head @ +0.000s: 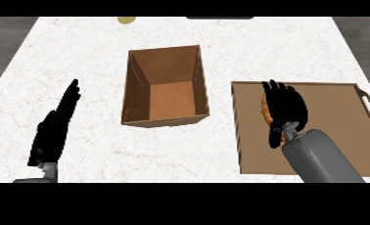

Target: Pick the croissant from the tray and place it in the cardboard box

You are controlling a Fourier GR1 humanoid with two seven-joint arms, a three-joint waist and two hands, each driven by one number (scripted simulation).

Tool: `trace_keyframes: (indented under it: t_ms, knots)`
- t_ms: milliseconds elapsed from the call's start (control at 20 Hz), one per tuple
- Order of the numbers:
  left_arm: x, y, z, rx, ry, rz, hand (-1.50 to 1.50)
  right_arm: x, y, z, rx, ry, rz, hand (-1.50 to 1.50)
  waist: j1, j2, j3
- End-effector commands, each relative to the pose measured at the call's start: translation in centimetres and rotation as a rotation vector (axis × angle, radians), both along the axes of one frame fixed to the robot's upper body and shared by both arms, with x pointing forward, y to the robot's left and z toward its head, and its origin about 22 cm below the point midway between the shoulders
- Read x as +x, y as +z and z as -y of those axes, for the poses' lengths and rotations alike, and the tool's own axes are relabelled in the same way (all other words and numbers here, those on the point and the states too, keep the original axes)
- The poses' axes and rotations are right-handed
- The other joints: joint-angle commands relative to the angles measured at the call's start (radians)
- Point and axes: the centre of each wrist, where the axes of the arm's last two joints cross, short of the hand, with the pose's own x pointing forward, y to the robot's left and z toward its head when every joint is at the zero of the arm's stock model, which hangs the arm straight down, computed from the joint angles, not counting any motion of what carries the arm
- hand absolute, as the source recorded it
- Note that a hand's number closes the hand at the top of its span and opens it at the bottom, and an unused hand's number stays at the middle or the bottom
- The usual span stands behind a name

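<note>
A brown tray (329,136) lies on the counter at the right. On its left part sits the croissant (265,109), golden brown, mostly hidden under my right hand (287,106). That hand lies over the croissant with its fingers pointing away and bent down along it, thumb low at the left. The open cardboard box (166,86) stands at the middle of the counter, left of the tray, with nothing visible inside. My left hand (54,126) rests open at the far left, fingers straight and pointing up.
The white marbled counter (86,48) spreads around the box. A small yellowish round object (127,20) sits at the far edge. A dark strip (220,17) lies along the back edge near the middle.
</note>
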Motion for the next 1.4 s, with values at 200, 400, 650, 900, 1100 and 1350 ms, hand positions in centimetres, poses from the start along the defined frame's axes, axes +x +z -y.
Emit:
trace_keyframes:
  t_ms: [200,400,650,900,1100,1350]
  knots:
    - [1.1,-0.1,-0.4,-0.007,-0.003,-0.010,0.00,-0.9,-0.4,0.4,0.015,-0.007,0.013,-1.50,-0.002,0.000,0.000]
    - [1.1,-1.0,-1.4,-0.008,0.001,0.001,0.00,1.5,-1.6,2.9,0.011,-0.023,-0.006,-1.50,0.000,0.001,0.000]
    - [-0.6,0.4,0.2,0.010,-0.012,-0.011,0.00,0.0,-1.9,1.0,-0.033,-0.003,-0.056,-1.50,0.000,-0.001,0.000]
    - [1.3,0.1,0.2,-0.018,-0.013,-0.009,0.00,1.1,-3.6,1.9,0.044,-0.011,-0.052,1.50,0.000,0.001,0.000]
    - [0.2,0.3,-0.7,0.025,0.003,-0.003,0.00,-0.5,-3.2,1.5,-0.075,0.073,0.106,1.50,-0.001,0.000,0.000]
    - [1.1,-0.1,1.7,0.003,0.000,-0.005,0.00,0.7,-2.1,0.9,-0.134,0.127,0.184,1.50,-0.001,0.000,0.000]
